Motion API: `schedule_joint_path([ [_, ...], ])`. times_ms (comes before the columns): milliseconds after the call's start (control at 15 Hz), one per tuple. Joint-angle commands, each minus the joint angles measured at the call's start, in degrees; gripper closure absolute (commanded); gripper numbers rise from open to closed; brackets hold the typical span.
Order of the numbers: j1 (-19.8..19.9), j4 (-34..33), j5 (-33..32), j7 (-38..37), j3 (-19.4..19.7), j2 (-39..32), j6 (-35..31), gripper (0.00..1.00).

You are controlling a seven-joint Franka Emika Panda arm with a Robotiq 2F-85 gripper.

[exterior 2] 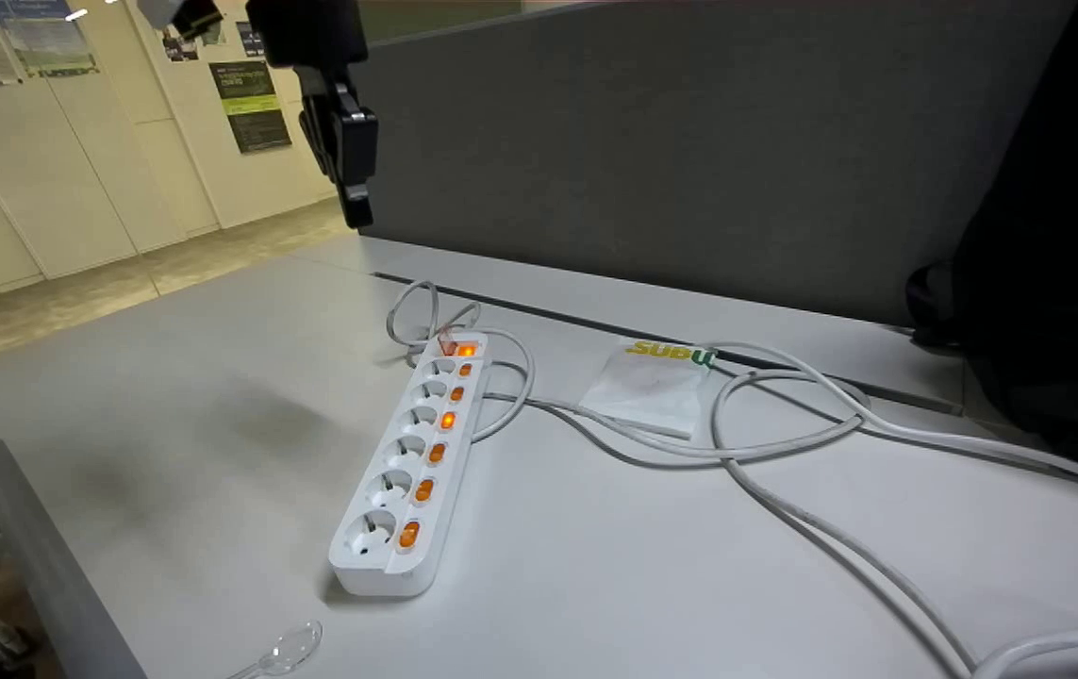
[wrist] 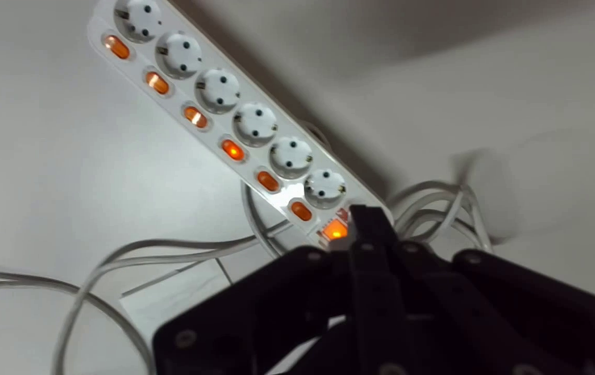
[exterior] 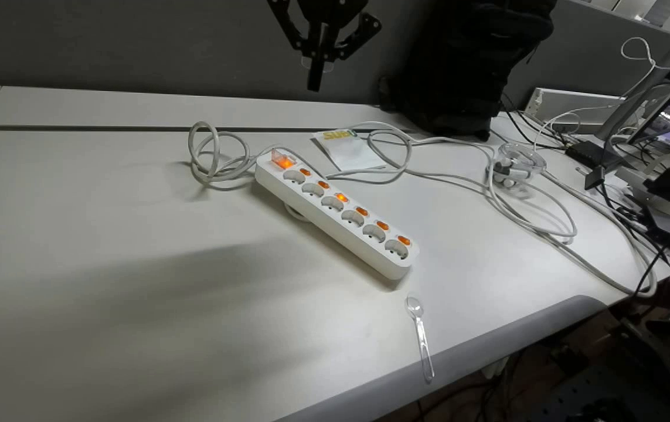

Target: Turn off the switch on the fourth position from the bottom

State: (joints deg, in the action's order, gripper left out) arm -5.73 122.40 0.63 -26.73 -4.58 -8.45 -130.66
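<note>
A white power strip [exterior: 335,227] lies on the table in both exterior views [exterior 2: 388,579] and in the wrist view [wrist: 214,134]. A row of orange switches runs beside its round sockets. The fourth switch from the near end [exterior: 342,197] glows, also in the other views [exterior 2: 448,421] [wrist: 232,150]; the rest of the row looks unlit. The main switch [wrist: 335,229] at the cable end also glows under a raised clear cover. My black gripper [exterior: 315,75] is shut and empty, high above the table, also seen in an exterior view [exterior 2: 357,206]. In the wrist view, its fingertips [wrist: 374,224] overlap the strip's cable end.
Grey cable loops [exterior: 217,158] lie by the strip's far end, and more cable runs across the table. A white paper packet [exterior 2: 649,387] lies beside the strip. A clear plastic spoon [exterior: 418,328] lies near the table edge. A black backpack [exterior: 458,70] stands against the grey partition [exterior 2: 689,151].
</note>
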Motion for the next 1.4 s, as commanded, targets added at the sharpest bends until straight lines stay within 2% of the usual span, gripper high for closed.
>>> schedule_joint_path([
  [0,-0.47,1.08,-1.81,-2.08,0.86,0.99,0.69,1.00],
  [600,-0.37,3.47,-3.59,-5.12,2.07,-0.06,-0.23,1.00],
  [1067,-0.88,7.46,-8.82,-12.07,6.12,-4.46,-10.65,1.00],
  [1333,-1.42,7.60,-10.41,-15.15,8.26,-7.63,-13.20,1.00],
])
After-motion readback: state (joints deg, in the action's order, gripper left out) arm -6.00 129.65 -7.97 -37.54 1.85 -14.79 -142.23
